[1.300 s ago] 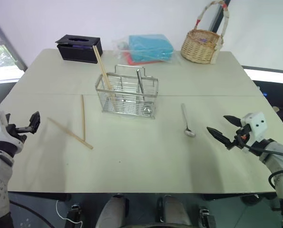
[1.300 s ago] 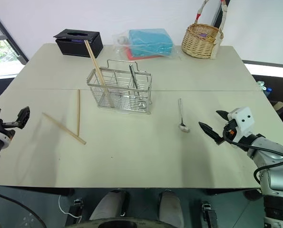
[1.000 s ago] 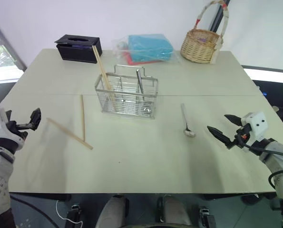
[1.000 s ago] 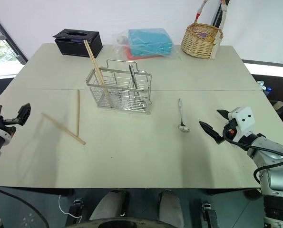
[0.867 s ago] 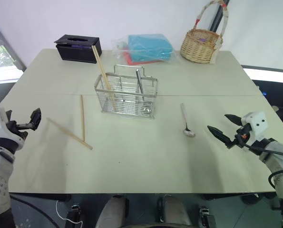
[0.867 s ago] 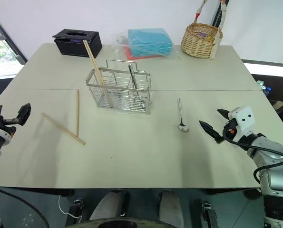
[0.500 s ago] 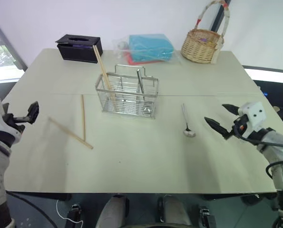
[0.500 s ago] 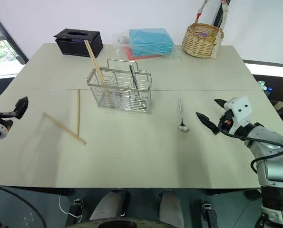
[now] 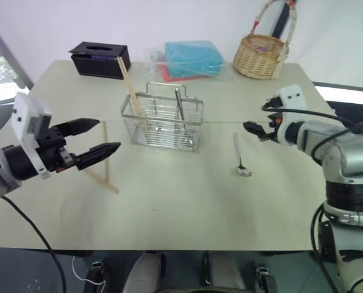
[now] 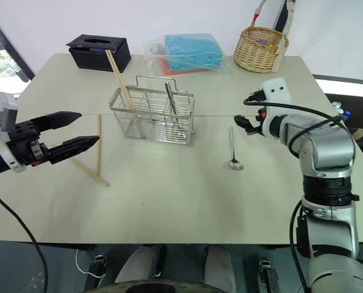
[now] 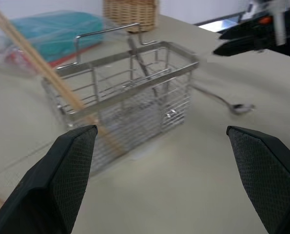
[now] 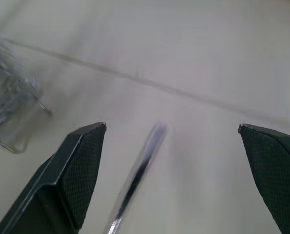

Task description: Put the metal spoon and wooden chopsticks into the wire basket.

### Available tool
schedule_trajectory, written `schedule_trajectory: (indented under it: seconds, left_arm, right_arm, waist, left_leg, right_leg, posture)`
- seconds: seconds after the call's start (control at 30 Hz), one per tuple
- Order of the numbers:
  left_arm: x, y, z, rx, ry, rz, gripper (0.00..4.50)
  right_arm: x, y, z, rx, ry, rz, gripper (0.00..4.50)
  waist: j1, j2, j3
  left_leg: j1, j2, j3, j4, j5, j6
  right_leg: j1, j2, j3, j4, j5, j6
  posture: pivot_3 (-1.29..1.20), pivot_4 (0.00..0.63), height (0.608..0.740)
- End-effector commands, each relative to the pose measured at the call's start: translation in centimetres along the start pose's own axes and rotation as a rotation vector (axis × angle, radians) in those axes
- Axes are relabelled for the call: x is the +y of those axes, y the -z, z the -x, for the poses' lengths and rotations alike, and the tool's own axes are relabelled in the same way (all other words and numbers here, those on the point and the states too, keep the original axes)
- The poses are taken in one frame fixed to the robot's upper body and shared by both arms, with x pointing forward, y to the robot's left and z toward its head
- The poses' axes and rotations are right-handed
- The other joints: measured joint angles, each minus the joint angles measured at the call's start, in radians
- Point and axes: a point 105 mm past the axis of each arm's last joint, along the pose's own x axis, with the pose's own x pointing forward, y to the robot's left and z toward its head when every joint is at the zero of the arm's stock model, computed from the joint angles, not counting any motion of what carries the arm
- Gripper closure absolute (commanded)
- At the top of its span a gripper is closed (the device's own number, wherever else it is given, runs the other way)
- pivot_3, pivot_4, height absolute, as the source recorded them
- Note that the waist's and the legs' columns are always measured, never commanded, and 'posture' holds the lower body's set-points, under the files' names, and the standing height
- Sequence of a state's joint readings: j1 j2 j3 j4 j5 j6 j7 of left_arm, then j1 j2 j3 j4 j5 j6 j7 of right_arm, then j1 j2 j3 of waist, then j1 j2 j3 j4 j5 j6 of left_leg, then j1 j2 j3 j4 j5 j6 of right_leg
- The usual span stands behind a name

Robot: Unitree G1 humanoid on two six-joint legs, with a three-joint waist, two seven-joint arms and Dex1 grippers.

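The wire basket (image 9: 163, 125) stands mid-table with two wooden chopsticks (image 9: 131, 91) leaning in its left end and a metal utensil (image 9: 179, 105) upright inside. Two more chopsticks lie on the table left of it, one straight (image 9: 107, 168), one slanted (image 9: 102, 181). My left gripper (image 9: 108, 134) hovers open over them, pointing at the basket (image 11: 130, 92). The metal spoon (image 9: 238, 155) lies right of the basket, bowl toward me. My right gripper (image 9: 253, 129) is open just beyond the spoon's handle (image 12: 140, 170), nothing held.
At the table's far side sit a black tissue box (image 9: 100, 61), a blue pack in clear plastic (image 9: 192, 61) and a round wicker basket (image 9: 263, 58) with a tall handle. The table's front edge (image 9: 169, 247) is near me.
My left gripper swung in from the table's left edge to above the loose chopsticks and now points toward the basket. My right gripper moved forward and left to the spoon's handle end.
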State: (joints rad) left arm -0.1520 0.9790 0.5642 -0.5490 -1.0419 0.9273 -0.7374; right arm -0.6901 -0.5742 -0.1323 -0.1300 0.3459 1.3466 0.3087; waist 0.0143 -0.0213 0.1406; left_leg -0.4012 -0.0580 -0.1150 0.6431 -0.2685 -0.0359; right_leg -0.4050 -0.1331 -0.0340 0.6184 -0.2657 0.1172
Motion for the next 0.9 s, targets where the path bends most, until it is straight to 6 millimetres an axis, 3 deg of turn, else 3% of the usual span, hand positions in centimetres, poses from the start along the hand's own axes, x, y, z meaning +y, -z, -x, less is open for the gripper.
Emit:
schedule_trajectory:
  seconds: [0.03,0.33,0.5,0.6,0.73,0.8,0.9]
  left_arm:
    - [-1.3,-1.1,-0.2,-0.010,0.096,-0.038,0.00]
    - [-3.7,-1.4,-1.1,0.029,0.291,-0.053,0.00]
    - [-3.6,-1.8,-2.0,0.027,0.306,-0.072,0.00]
    - [-3.9,-2.1,-2.4,0.019,0.327,-0.076,0.00]
    - [-4.4,-2.2,-2.8,0.023,0.358,-0.080,0.00]
    - [-4.5,-2.2,-2.9,0.027,0.371,-0.080,0.00]
    - [-4.6,-2.2,-3.1,0.029,0.380,-0.081,0.00]
  right_arm:
    - [-0.2,0.4,0.6,0.080,0.040,-0.129,0.02]
    - [1.1,2.2,-0.3,0.160,0.012,-0.191,0.02]
    - [2.7,2.6,-1.1,0.171,-0.035,-0.199,0.02]
    - [3.4,3.9,-2.0,0.205,-0.044,-0.195,0.02]
    - [3.3,5.1,-2.9,0.228,-0.028,-0.190,0.02]
    - [3.2,5.5,-3.3,0.239,-0.020,-0.198,0.53]
    - [3.4,6.0,-4.1,0.245,-0.022,-0.213,1.83]
  waist:
    - [-0.002,0.001,0.000]
    - [-0.008,0.002,0.001]
    - [-0.021,0.001,0.001]
    - [-0.027,0.001,0.000]
    - [-0.030,0.001,0.000]
    - [-0.033,0.001,0.001]
    - [-0.032,0.001,0.001]
  left_leg:
    - [-0.001,0.000,0.000,0.001,0.000,0.000]
    - [0.000,-0.001,0.001,0.002,0.000,0.001]
    - [0.002,0.001,0.001,0.002,0.000,0.001]
    - [0.003,0.001,0.001,0.002,0.000,0.001]
    - [0.004,0.001,0.001,0.002,0.000,0.001]
    - [0.006,0.001,0.002,0.002,0.000,0.001]
    - [0.010,0.002,0.002,0.002,0.000,0.001]
  right_leg:
    - [-0.001,0.000,0.000,0.000,0.001,-0.002]
    - [-0.001,0.003,-0.001,0.001,0.002,-0.002]
    - [0.002,0.006,-0.001,0.003,0.002,-0.002]
    - [0.002,0.007,0.000,0.009,0.002,-0.002]
    - [0.002,0.008,0.001,0.010,0.002,-0.002]
    - [0.003,0.008,0.002,0.011,0.002,-0.002]
    - [0.006,0.009,0.002,0.010,0.002,-0.002]
  posture:
    - [0.00,0.150,0.661]
    - [0.00,0.150,0.661]
    - [0.00,0.150,0.661]
    - [0.00,0.150,0.661]
    - [0.00,0.150,0.661]
    - [0.00,0.150,0.661]
    - [0.00,0.150,0.661]
